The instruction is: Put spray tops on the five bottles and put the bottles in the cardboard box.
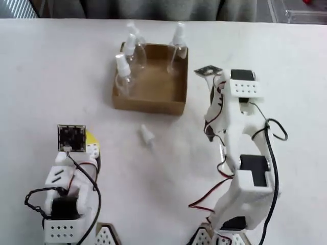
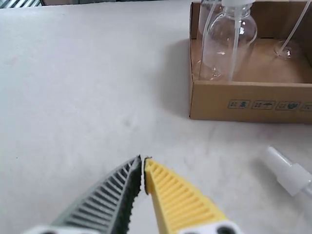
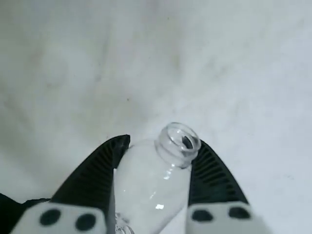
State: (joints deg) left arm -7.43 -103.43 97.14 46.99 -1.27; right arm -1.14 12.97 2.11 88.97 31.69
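Observation:
My right gripper (image 3: 162, 145) is shut on a clear bottle (image 3: 146, 187) whose neck is open and has no spray top; it is held just above the white table. A loose white spray top (image 1: 146, 136) (image 2: 290, 173) lies on the table in front of the cardboard box (image 1: 153, 104) (image 2: 243, 100). Several clear bottles (image 1: 130, 48) (image 2: 229, 34) with spray tops stand upright inside the box. My left gripper (image 2: 144, 165) (image 1: 92, 142) is shut with nothing in it, low over the table, left of the spray top.
The right arm (image 1: 240, 127) stands to the right of the box, its cables hanging beside it. The white table (image 1: 51, 76) stretches bare to the left of the box. A clear plastic container (image 1: 301, 13) sits at the far right edge.

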